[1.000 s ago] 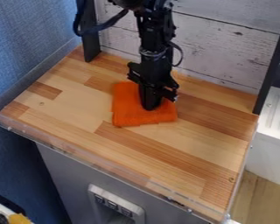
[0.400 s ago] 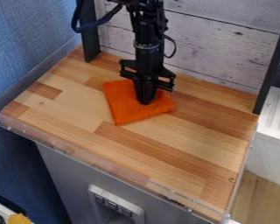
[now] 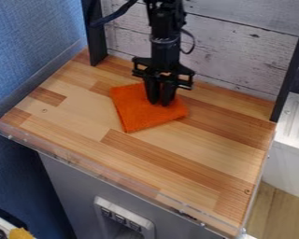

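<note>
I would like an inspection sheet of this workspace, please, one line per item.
Surface: butcher-block tabletop, clear rim along front edge.
Job's things: orange cloth, lying flat, set at an angle.
Clutter: yellow item below, at lower left corner.
Grippers: black pincer at the cloth's upper right part, fingers slightly apart; contact cannot be judged.
Cables: black cable curves beside the arm.
Surroundings: blue wall left, whitish planks behind.

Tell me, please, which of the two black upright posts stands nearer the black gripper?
The black post at the picture's left, crossed by the black cable, is nearer the gripper; the right-hand post stands farther off.
</note>
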Robot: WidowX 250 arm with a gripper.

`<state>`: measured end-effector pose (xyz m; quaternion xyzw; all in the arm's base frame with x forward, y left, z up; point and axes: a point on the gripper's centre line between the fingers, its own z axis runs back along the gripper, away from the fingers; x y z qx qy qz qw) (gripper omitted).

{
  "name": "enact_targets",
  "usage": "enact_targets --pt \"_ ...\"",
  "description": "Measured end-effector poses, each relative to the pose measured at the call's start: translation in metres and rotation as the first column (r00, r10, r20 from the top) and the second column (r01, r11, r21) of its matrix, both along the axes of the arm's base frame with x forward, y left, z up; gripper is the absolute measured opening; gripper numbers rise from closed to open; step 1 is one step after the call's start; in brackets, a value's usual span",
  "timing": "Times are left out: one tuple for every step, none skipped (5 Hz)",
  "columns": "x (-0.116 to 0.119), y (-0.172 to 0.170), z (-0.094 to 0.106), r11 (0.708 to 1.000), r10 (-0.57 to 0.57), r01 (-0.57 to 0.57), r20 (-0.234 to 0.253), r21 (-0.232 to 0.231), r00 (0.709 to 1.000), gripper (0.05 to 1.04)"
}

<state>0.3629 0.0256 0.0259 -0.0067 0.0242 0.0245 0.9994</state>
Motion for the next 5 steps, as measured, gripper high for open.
enact_targets --pt "0.007 -0.013 0.018 1.0 -0.003 0.003 -0.014 -0.001 1.0 0.79" --pt "0.016 -0.024 0.038 1.0 -0.009 0.009 -0.013 0.005 1.0 0.995" --pt "0.02 -0.035 0.064 1.0 -0.016 0.015 0.024 0.01 1.0 0.999" --pt "0.021 -0.046 0.075 0.999 -0.027 0.026 0.042 0.018 0.999 0.999" --pt "0.025 -0.058 0.08 0.999 -0.046 0.044 0.059 0.023 0.997 0.998"
